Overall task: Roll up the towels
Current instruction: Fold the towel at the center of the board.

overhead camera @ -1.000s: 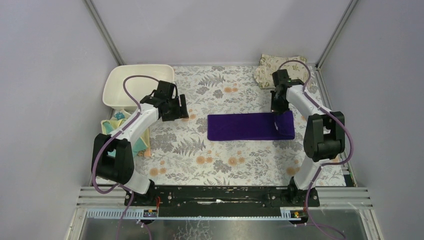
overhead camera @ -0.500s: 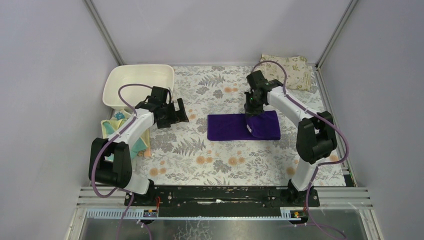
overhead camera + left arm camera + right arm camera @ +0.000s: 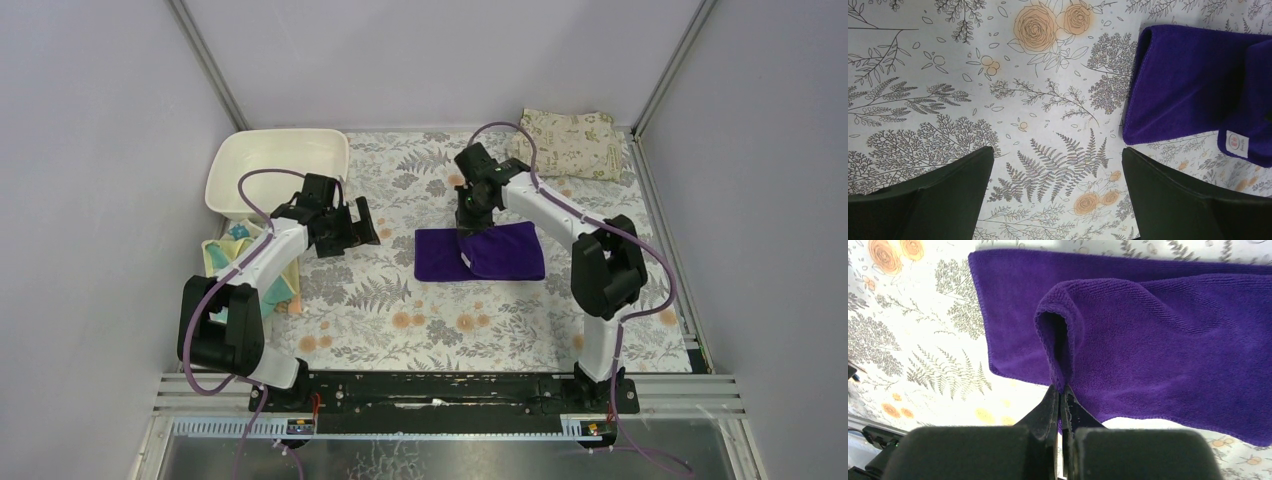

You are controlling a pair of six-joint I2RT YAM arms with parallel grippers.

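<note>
The dark purple towel (image 3: pixel 500 260) lies in the middle of the floral table, its right part folded leftward over itself. My right gripper (image 3: pixel 467 226) is shut on a pinched fold of that towel's edge (image 3: pixel 1060 335), lifted a little above the lower layer; in the right wrist view the gripper (image 3: pixel 1060 390) has its jaws pressed together on the cloth. My left gripper (image 3: pixel 362 228) hangs open to the left of the towel (image 3: pixel 1188 90), with only bare table between its fingers (image 3: pixel 948 192). Two more towels, pale yellow and teal (image 3: pixel 228 252), lie at the left edge, partly hidden by the left arm.
A white basin (image 3: pixel 275 165) stands at the back left. A beige leaf-printed folded cloth (image 3: pixel 572 143) lies in the back right corner. Grey walls close in the table on three sides.
The right gripper has pulled the purple towel's right end leftward over the rest, so the towel looks shorter. The left gripper has opened wide and barely shifted.
</note>
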